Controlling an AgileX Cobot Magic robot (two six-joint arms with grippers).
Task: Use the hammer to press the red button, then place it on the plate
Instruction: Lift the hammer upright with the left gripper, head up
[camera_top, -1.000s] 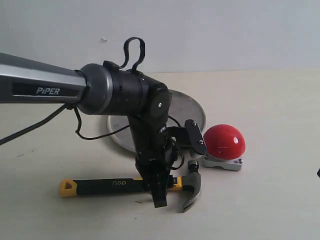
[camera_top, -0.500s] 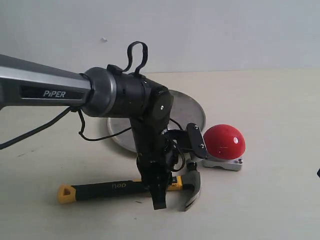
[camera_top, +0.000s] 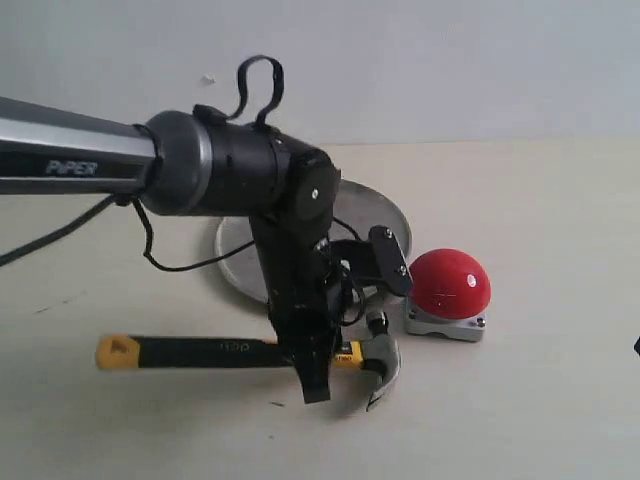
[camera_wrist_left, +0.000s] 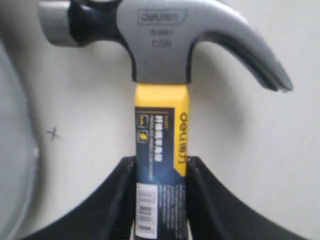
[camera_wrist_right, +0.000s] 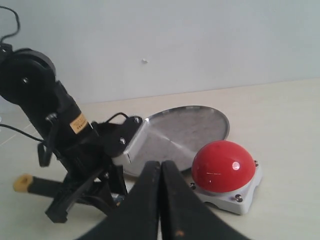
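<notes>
Left gripper (camera_wrist_left: 160, 167) is clamping the hammer (camera_wrist_left: 160, 55) at its neck, close behind the heavy steel head (top-heavy, so sound placement). The head is sitting just beside the button (camera_top: 448, 283). Right gripper (camera_wrist_right: 160, 172) is resting closed.

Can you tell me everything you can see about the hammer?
The hammer has a grey metal head with a curved split claw and a round hitting face. It has a yellow neck with a dark label, a black rubbery-looking handle and a yellow end. It lies level and sideways, with its head near the red button but not touching it. The left hand is shut on its neck, one finger on each side. It seems to hang just above the table, but I cannot be sure.
</notes>
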